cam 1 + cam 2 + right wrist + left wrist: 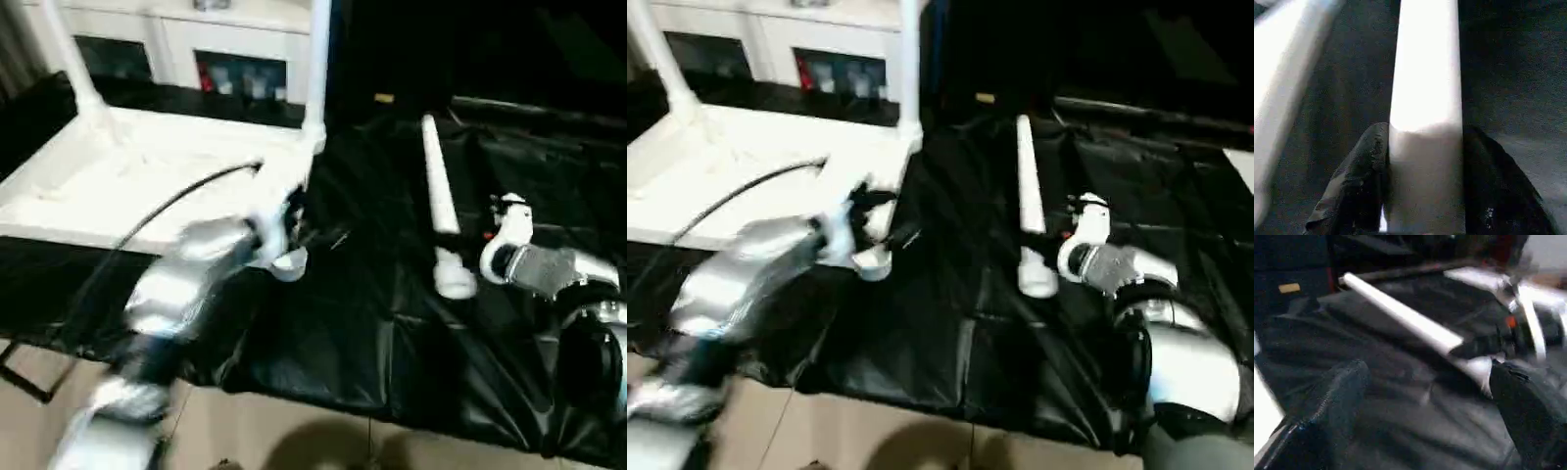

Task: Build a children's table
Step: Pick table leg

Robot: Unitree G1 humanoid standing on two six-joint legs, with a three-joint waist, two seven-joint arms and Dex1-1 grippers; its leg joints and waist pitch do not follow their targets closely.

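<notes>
From the left eye, the white table top [147, 181] lies upside down on the black cloth [372, 323], off to the robot's left, and two legs already stand up from its far corners, one leg [315, 64] nearer the middle and one [69, 59] further left. A loose leg [439, 201] is held just off the cloth on the robot's right side, well apart from the top. The left claw [289, 235] hangs by the near right corner of the top. The right claw [465, 240] is at the thick end of the loose leg. From the right eye it all looks the same, with a white cabinet [774, 29] behind. From the left wrist, the two black fingers [1327, 406] stand far apart with nothing between them, so the left claw is wide open and has hold of nothing; past them the loose leg is held just above the cloth. From the right wrist, the leg runs right between the two black fingers [1359, 181], and they sit close against both of its sides, so the right claw looks closed around the leg. The leg is likely light, hard and stiff, so it should not bend. It is smooth and round, so it may slip or roll. Holding it near the thick end, as now, seems good, but the long thin end may tip down while it is held up.
</notes>
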